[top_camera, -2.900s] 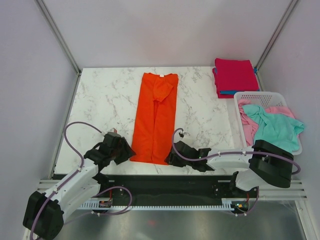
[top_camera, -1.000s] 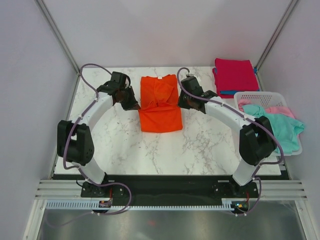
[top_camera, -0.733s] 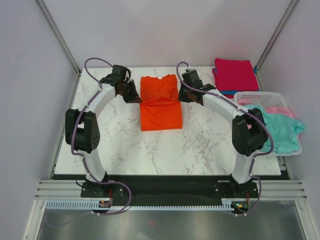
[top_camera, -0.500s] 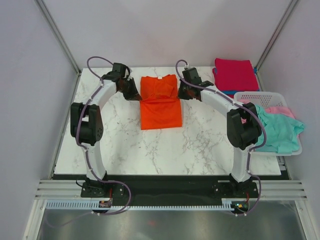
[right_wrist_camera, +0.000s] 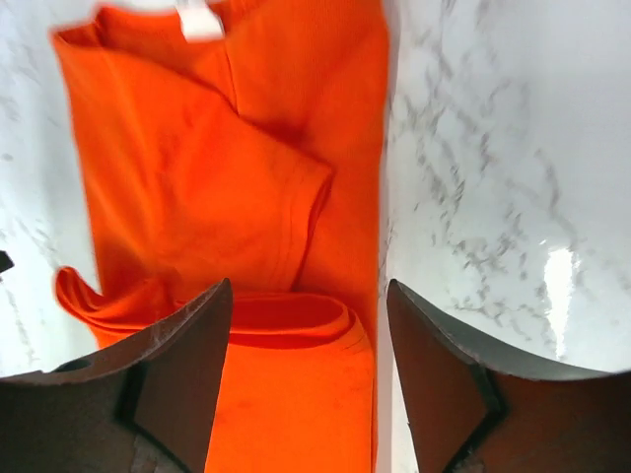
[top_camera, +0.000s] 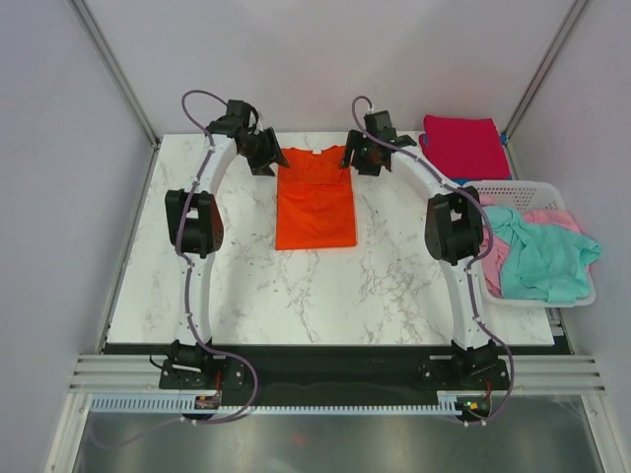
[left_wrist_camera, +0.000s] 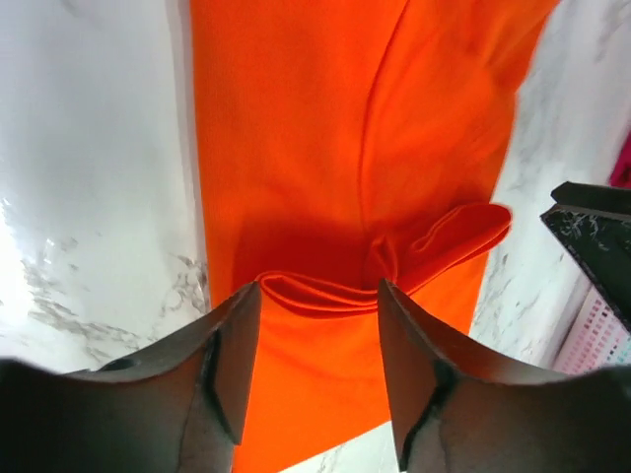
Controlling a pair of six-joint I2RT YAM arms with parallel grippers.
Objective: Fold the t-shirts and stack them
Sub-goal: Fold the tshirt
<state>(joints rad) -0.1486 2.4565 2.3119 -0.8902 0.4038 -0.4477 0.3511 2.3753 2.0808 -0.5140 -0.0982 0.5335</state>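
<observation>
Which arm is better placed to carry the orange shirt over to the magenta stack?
Right. The right fingers sit at the edge of the orange shirt nearest the magenta stack; the left fingers are across the shirt, farther away. Both look open, so a grip must come first.

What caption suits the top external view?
Left gripper and right gripper, both open, flank a folded orange t-shirt on the marble table.

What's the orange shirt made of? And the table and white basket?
Orange shirt: soft matte cloth, likely cotton; it folds and creases. Table: glossy, marble-looking with grey veins, maybe only printed. White basket: probably moulded plastic, slotted walls.
</observation>
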